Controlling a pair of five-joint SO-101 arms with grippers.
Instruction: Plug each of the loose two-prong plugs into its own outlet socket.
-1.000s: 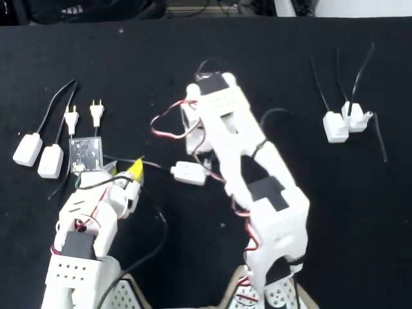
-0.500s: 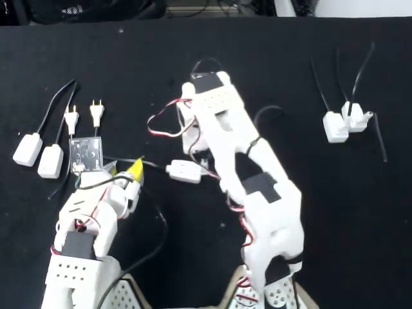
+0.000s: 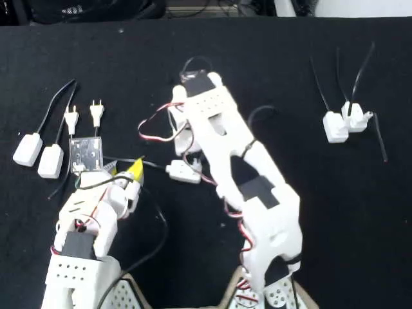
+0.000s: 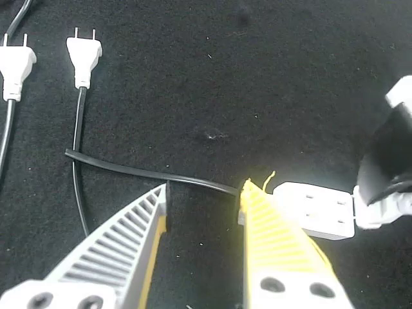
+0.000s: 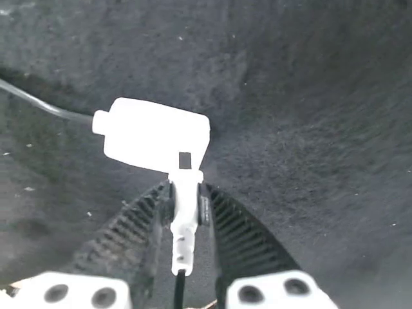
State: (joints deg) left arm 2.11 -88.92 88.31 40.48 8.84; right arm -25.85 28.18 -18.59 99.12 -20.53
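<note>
Progress: none seated yet, 3 left.
right gripper (image 5: 187, 192) clenched on plug (image 5: 184, 238) at socket (image 5: 154, 135); left gripper (image 4: 204, 188) released; loose plugs (image 3: 96, 111) lie unplugged.

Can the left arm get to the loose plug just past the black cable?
Probably yes: the left gripper is open and empty, and only the thin black cable lies flat between it and the plug.
</note>
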